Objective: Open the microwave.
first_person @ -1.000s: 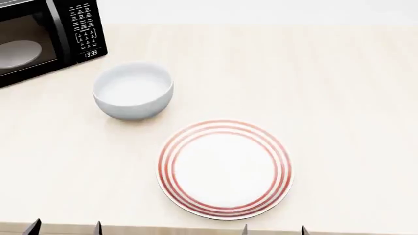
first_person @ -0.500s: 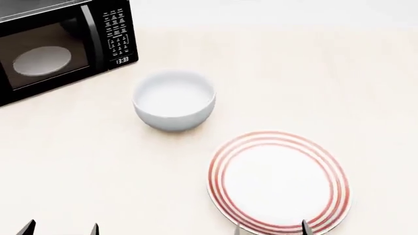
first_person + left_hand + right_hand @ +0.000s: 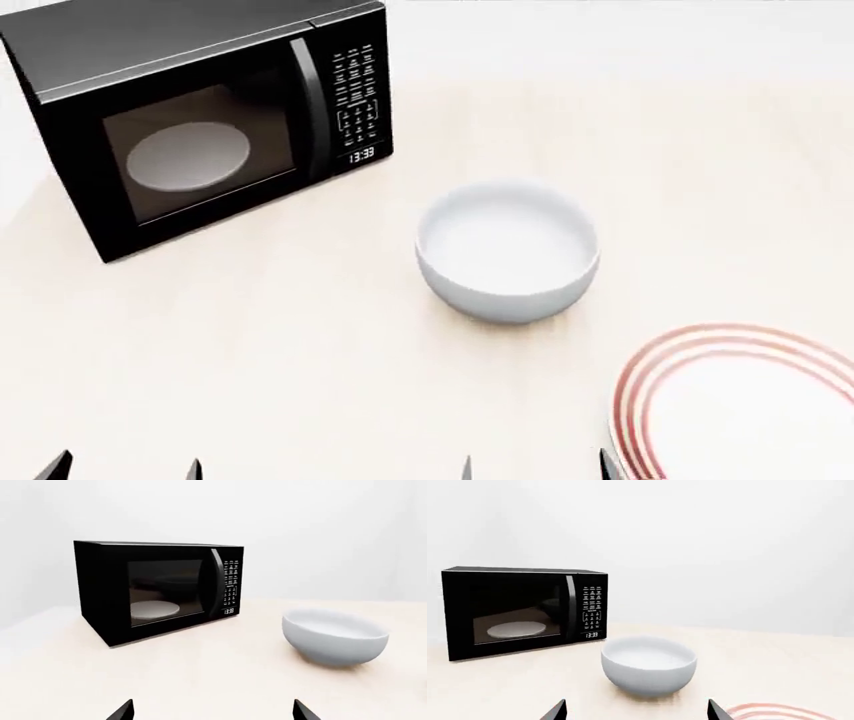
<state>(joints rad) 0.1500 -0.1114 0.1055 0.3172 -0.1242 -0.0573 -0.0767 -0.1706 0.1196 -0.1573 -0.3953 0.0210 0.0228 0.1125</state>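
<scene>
Your path to the microwave (image 3: 214,120) door runs over bare desk (image 3: 227,350): nothing lies between the left pincer (image 3: 123,468) and the door front. The vertical handle (image 3: 310,105) stands clear on its keypad side, with open desk just before it. The one obstacle is the white bowl (image 3: 507,250), which sits near the microwave's keypad corner, apart from it; a gap of bare desk separates them. The bowl lies between the right pincer (image 3: 534,466) and the handle. The red-ringed plate (image 3: 734,400) lies flat at your right, well apart from the microwave.
</scene>
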